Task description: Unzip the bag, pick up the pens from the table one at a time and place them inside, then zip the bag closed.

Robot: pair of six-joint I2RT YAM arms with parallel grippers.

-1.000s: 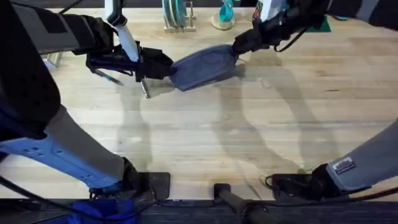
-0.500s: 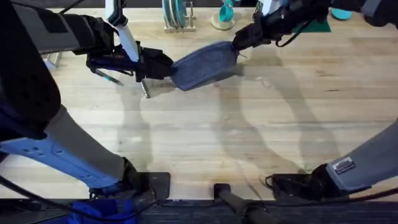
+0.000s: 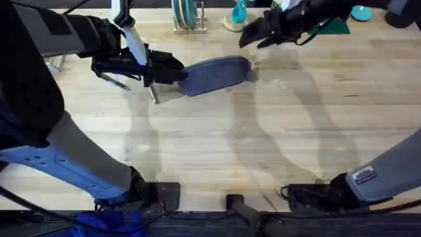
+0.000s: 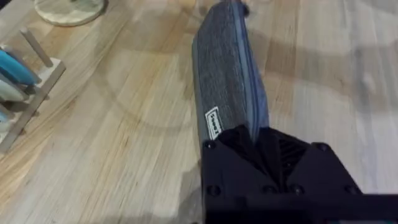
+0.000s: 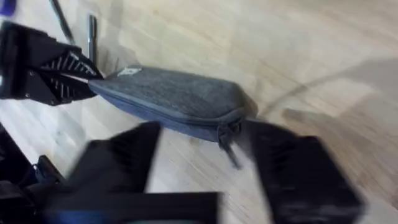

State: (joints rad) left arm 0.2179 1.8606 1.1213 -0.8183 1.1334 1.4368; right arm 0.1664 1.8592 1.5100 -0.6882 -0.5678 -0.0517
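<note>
Clamped on one end of the bag [image 3: 214, 74], the left gripper [image 3: 172, 71] holds it above the table [image 3: 263, 145] near two pens [image 3: 153, 94], while the right gripper [image 3: 253, 37], fingers spread and empty, hovers above the other end beside a wooden rack [image 3: 187, 26].

Lighting is bright and even from above. The light wooden plank table [image 3: 276, 145] carries soft, broad grey shadows of both arms, without hard glare. Overhead, the near arm sections at the frame edges are large and defocused. The right wrist view is motion-blurred, its own black fingers [image 5: 118, 162] smeared. The left wrist view is sharp.
</note>
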